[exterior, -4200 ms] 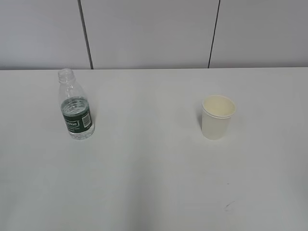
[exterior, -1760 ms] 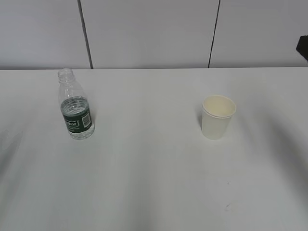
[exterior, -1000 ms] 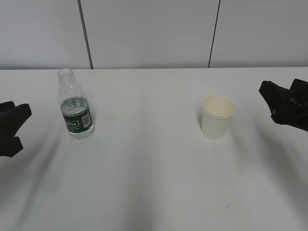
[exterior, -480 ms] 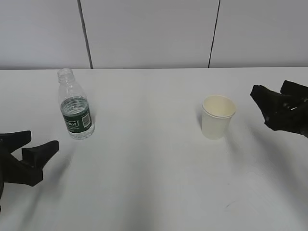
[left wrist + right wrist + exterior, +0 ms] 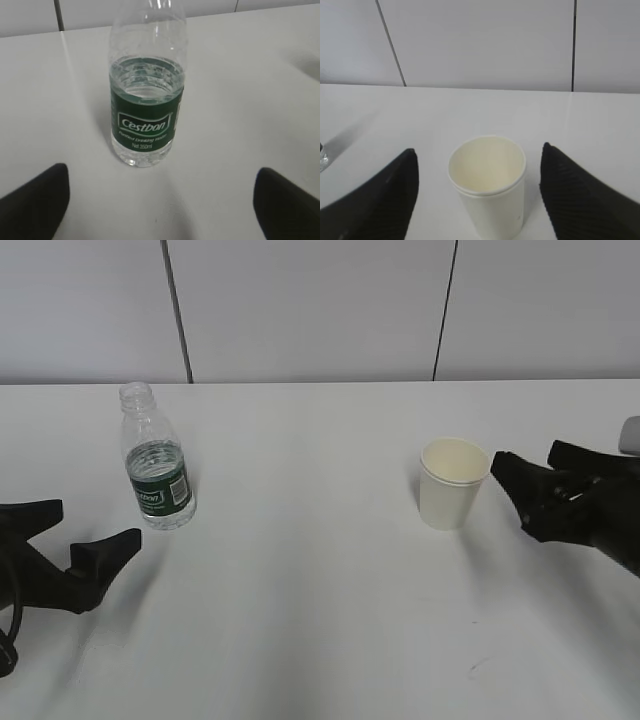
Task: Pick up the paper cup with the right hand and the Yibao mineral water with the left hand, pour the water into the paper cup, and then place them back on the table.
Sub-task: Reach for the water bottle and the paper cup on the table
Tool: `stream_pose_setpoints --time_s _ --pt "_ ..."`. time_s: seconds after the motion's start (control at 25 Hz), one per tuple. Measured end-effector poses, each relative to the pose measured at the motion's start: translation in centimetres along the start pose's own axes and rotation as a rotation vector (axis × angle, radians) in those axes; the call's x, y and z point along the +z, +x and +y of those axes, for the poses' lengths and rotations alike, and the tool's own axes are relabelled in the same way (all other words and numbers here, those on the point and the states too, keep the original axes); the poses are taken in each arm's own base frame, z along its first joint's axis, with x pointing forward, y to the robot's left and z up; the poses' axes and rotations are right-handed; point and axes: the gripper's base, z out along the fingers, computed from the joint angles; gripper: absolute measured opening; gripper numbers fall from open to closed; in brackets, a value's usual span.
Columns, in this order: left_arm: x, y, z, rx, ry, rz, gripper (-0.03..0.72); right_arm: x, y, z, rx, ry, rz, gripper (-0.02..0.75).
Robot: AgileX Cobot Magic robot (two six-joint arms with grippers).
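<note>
Left gripper (image 5: 88,530) is spread wide at lower left, bottle (image 5: 157,460) just up-right of it. Right gripper (image 5: 545,475), also spread and holding nothing, sits just right of the cup (image 5: 452,483).

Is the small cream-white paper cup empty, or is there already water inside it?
Empty. The small cream-white paper cup shows a dry, bare inside from above, no liquid.
</note>
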Motion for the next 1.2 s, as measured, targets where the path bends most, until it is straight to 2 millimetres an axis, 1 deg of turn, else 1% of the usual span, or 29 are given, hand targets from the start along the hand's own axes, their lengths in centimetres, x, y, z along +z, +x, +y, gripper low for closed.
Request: stream_pose_setpoints --time_s 0.16,0.28,0.48,0.76,1.2 --pt "0.0 0.0 0.0 0.000 0.000 0.000 0.667 0.7 2.3 -0.3 0.023 0.005 0.087 0.594" --pt "0.0 0.0 0.0 0.000 -0.001 0.000 0.659 1.2 3.5 -0.6 0.036 0.007 0.131 0.594" --pt "0.0 0.0 0.0 0.001 -0.001 0.000 0.644 2.4 4.3 -0.9 0.040 0.008 0.147 0.594" --pt "0.0 0.0 0.0 0.001 -0.001 0.000 0.628 3.4 5.2 -1.3 0.047 0.011 0.167 0.595" --pt "0.0 0.0 0.0 0.001 -0.001 0.000 0.607 5.9 6.7 -1.9 0.042 -0.013 0.182 0.595"
